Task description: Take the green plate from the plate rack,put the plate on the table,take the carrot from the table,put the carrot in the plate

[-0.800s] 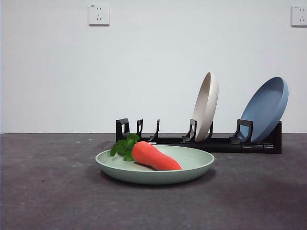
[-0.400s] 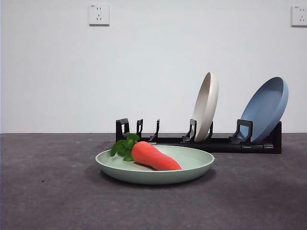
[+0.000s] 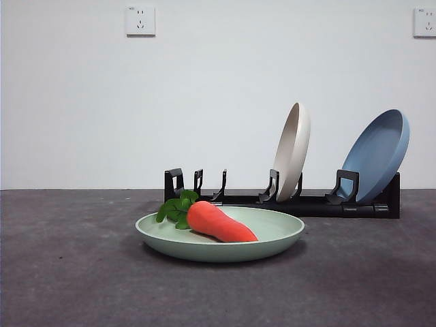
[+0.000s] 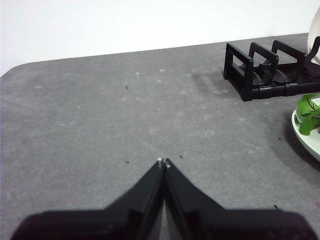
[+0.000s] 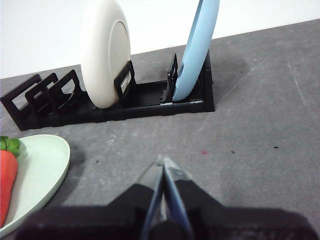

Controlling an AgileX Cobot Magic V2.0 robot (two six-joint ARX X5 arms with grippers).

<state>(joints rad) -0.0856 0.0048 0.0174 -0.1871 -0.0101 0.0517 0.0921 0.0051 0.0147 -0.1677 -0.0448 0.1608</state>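
Judging by its look, we expect the carrot (image 3: pixel 221 223) to be a light toy with a smooth, slightly slick skin, perhaps a little soft. If we had to take hold of it again, we would pinch it across the thick orange body just below the leaves, where it is widest and the jaws would not slide toward the tip. The green plate (image 3: pixel 272 240) looks stiff, light and matte; its raised rim is the natural place to grip.

We see the carrot as an orange-red tapered shape with a green leafy tuft at its thick end. It lies on its side in the plate, leaves to the left and far, tip to the right and near. The plate is pale mint, round and shallow, resting flat on the dark grey table (image 3: pixel 68 272) just in front of the black plate rack (image 3: pixel 313 203). A cream plate (image 3: pixel 293 150) and a blue plate (image 3: pixel 378 155) stand upright in the rack's right slots; its left slots are bare.

Our left gripper (image 4: pixel 164 162) hangs clenched and empty over the table left of the plate. Our right gripper (image 5: pixel 163 164) is likewise clenched and empty, to the plate's right. We judge the task complete.
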